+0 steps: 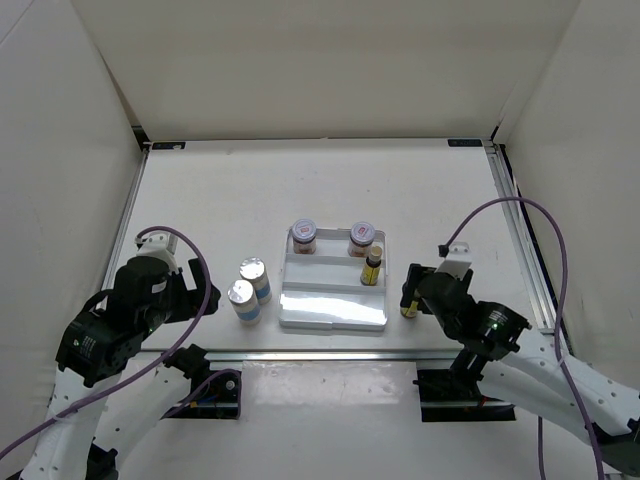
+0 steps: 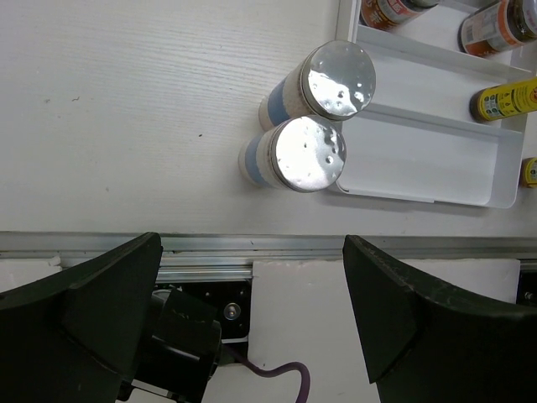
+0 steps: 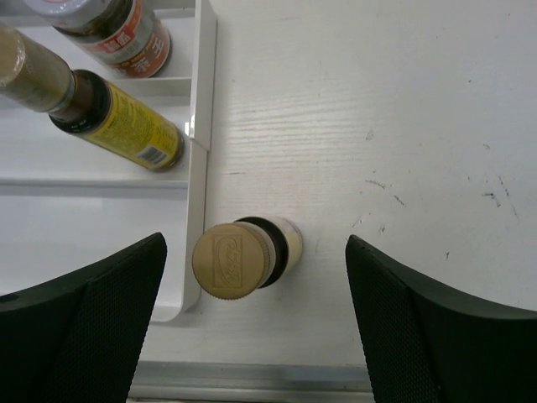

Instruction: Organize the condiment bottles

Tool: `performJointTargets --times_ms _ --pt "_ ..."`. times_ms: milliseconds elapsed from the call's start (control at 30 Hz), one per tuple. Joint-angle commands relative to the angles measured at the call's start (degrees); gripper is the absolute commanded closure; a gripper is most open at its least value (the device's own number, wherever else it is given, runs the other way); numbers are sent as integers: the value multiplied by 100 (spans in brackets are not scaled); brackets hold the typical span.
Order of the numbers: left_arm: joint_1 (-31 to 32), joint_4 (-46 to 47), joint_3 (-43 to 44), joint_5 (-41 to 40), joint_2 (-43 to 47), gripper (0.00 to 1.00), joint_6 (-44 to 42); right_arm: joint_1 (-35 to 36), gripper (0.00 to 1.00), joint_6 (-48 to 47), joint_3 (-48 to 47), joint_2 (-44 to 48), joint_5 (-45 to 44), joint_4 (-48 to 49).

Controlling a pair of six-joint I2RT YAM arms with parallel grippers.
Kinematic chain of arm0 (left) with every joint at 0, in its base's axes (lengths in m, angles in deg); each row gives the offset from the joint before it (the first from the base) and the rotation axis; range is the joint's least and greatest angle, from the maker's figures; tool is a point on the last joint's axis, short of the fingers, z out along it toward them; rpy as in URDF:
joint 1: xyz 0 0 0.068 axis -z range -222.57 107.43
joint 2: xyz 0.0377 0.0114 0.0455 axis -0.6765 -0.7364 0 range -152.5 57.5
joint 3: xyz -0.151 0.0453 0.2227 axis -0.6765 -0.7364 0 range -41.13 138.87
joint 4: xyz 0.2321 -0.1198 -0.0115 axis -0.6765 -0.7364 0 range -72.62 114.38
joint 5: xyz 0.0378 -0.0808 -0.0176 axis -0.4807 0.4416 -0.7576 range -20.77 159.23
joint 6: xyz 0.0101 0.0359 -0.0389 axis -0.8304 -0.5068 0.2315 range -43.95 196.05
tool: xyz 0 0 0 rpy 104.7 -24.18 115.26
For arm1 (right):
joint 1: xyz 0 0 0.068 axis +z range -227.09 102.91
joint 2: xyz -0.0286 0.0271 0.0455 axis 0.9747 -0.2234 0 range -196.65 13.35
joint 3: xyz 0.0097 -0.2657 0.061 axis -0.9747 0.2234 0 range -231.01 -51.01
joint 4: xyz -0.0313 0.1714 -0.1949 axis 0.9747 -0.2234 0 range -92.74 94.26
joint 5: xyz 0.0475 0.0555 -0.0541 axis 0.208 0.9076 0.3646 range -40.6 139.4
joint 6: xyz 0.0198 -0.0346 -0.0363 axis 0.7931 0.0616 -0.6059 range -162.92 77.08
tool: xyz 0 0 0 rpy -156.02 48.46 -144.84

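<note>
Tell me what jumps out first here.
The white tray holds two brown jars in its back row and one yellow bottle in the middle row. A second yellow bottle stands outside its right wall, framed by the open right gripper; two silver-topped cylinders stand left of it.

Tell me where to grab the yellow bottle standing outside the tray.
Grip the cap at a slant with the right gripper. The bottle stands upright, and at cap height the fingers should clear the tray wall close beside it.
</note>
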Motion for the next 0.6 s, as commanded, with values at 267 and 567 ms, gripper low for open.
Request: performJointTargets --times_ms 267,567 --pt "26 96 -37 -58 38 0 36 493 17 398 199 -627 -1141 499" --pt "26 96 -89 -58 152 0 36 757 32 1339 -108 -1076 -1667 -257"
